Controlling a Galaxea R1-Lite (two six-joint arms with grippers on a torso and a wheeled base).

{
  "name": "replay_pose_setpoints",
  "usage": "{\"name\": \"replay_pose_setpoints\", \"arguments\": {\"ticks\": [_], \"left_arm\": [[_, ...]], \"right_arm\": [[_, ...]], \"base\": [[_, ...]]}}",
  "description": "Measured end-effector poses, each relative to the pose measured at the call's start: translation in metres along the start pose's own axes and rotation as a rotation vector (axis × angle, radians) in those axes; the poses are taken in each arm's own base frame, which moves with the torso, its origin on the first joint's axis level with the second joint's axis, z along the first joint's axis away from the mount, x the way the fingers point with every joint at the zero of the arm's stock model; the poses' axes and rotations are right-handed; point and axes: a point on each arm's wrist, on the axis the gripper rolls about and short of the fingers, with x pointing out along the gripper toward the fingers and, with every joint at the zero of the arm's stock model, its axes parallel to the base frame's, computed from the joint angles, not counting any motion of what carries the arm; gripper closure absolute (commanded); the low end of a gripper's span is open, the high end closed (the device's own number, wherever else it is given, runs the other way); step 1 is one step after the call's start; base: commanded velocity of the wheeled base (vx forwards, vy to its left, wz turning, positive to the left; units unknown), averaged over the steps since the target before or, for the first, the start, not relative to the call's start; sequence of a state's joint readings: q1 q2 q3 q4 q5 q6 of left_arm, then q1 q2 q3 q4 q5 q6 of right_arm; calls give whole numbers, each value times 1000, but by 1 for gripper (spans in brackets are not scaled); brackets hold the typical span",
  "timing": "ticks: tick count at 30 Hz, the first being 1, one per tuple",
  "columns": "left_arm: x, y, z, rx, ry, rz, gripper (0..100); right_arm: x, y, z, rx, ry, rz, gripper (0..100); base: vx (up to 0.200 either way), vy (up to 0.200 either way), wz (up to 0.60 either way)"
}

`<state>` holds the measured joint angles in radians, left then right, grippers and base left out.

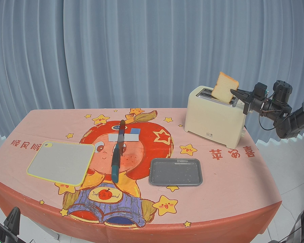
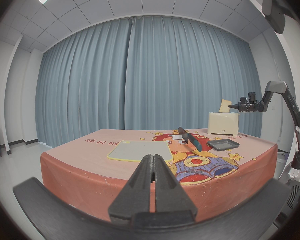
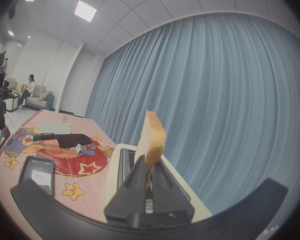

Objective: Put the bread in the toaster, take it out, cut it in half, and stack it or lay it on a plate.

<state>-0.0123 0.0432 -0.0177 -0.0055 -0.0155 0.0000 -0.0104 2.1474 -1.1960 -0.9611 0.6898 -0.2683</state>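
Cloth-covered table (image 1: 226, 186), pink with a cartoon print, which carries every item. Cream-coloured two-slot toaster (image 1: 212, 122), at the far right corner of the surface with its slots facing up, within the right arm's reach. Grey rectangular cutting board with a yellow rim (image 1: 60, 162), lying flat near the left edge and bare, presumably set there for the halving step. Dark grey rectangular tray (image 1: 175, 172), serving as the plate, towards the front edge and right of centre, between board and toaster. Teal-handled kitchen knife (image 1: 117, 152), at the centre of the surface with its handle towards the front edge. The blade is propped on a small white and blue rest (image 1: 130, 137), probably so that the handle can be gripped easily.

Slice of pale brown bread (image 1: 224, 87), tilted over the toaster's far slot, with its lower corner at the slot mouth. Right gripper (image 3: 149, 165), clenched on the slice's right edge from the toaster's right side, which leaves most of the slice free. Whether the slice is going in or coming out cannot be told. Left gripper (image 2: 153, 160), off the table's front left corner, fingers pressed together on nothing.
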Motion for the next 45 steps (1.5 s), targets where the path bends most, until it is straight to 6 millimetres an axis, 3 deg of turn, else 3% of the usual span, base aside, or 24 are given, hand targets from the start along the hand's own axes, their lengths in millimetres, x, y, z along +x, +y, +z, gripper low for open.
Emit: {"name": "replay_pose_setpoints", "arguments": {"ticks": [45], "left_arm": [[0, 0, 0, 0, 0, -1, 100]], "right_arm": [[-2, 10, -9, 26, 30, 18, 100]], "base": [[0, 0, 0]]}}
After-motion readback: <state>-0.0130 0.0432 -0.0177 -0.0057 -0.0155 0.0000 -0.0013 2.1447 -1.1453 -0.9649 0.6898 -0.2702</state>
